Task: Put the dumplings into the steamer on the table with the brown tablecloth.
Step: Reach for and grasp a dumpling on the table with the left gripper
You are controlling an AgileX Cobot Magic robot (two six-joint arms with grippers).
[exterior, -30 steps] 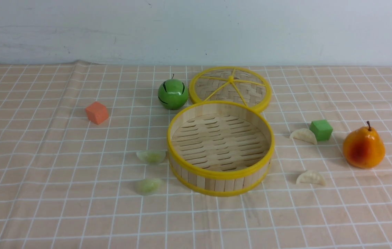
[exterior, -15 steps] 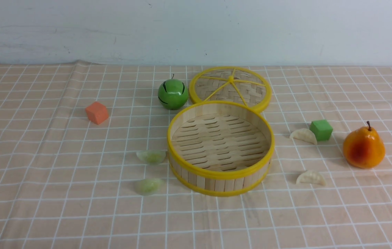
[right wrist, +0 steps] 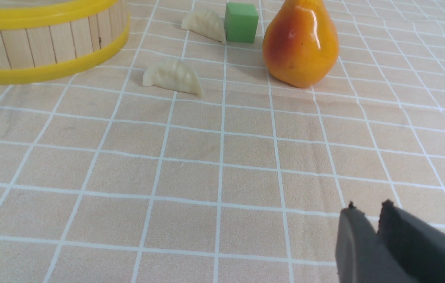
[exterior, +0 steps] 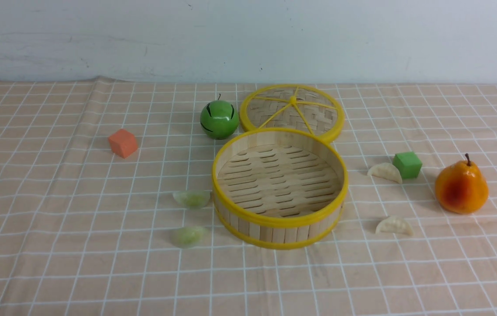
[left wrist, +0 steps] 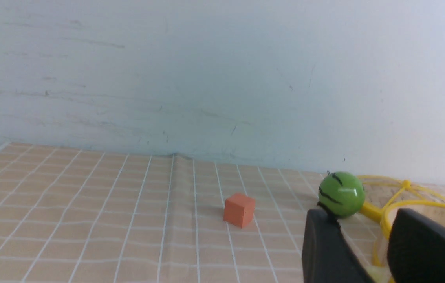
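The bamboo steamer [exterior: 279, 221] stands mid-table on the brown tablecloth [exterior: 77, 263], with nothing in it. Two pale green dumplings [exterior: 191, 198] [exterior: 188, 235] lie just left of it. Two cream dumplings [exterior: 384, 172] [exterior: 394, 225] lie to its right. Neither arm shows in the front view. In the left wrist view my left gripper [left wrist: 363, 220] is open; through its gap I see the steamer's rim [left wrist: 422, 206] and a bit of green dumpling [left wrist: 377, 273]. My right gripper [right wrist: 368, 206] hangs low over bare cloth, its tips slightly parted and holding nothing, well short of the nearer cream dumpling [right wrist: 173, 76].
The woven lid [exterior: 292, 109] lies flat behind the steamer, with a green ball [exterior: 219, 120] beside it. An orange cube [exterior: 123, 143] sits far left. A green cube [exterior: 407, 164] touches the farther cream dumpling [right wrist: 204, 24]. A pear [exterior: 461, 186] stands far right.
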